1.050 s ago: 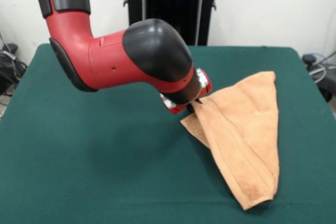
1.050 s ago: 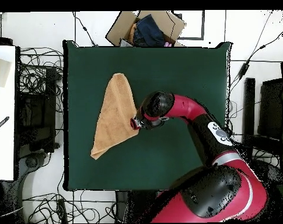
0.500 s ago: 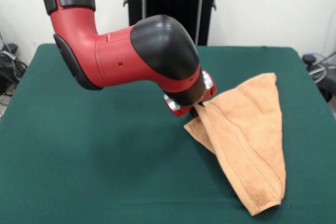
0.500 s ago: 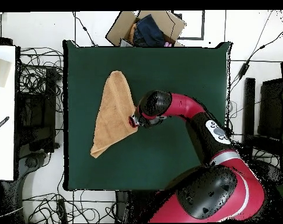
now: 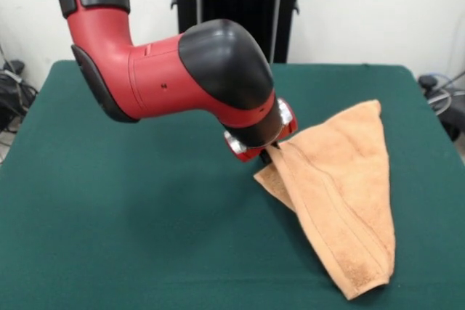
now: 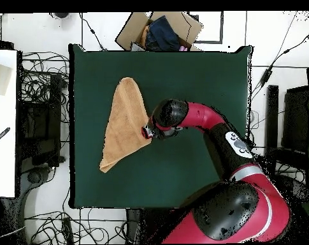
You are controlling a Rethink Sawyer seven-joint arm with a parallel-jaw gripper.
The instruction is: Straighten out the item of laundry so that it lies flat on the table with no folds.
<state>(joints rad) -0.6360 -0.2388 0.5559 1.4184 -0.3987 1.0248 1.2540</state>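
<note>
The item of laundry [image 5: 341,194] is a peach-orange towel, folded over into a long triangle on the right side of the green table [image 5: 131,215]. One edge of it is lifted off the cloth and drapes down from my gripper [image 5: 272,152], which is shut on that edge, though the red and black wrist mostly hides it. In the overhead view the item of laundry [image 6: 125,124] lies left of centre on the table [image 6: 195,83], with the gripper [image 6: 146,133] at its right edge. A woven band runs along its length.
A cardboard box [image 6: 160,30] with dark cloth inside sits just beyond one table edge. Cables lie on the floor around the table. My arm [image 5: 182,78] spans the table's middle. A white surface [image 6: 2,121] stands off to the side.
Over the last second the gripper shifted slightly with the towel's edge, and the towel's near tip slid a little toward the front right. Since half a second ago almost nothing has moved.
</note>
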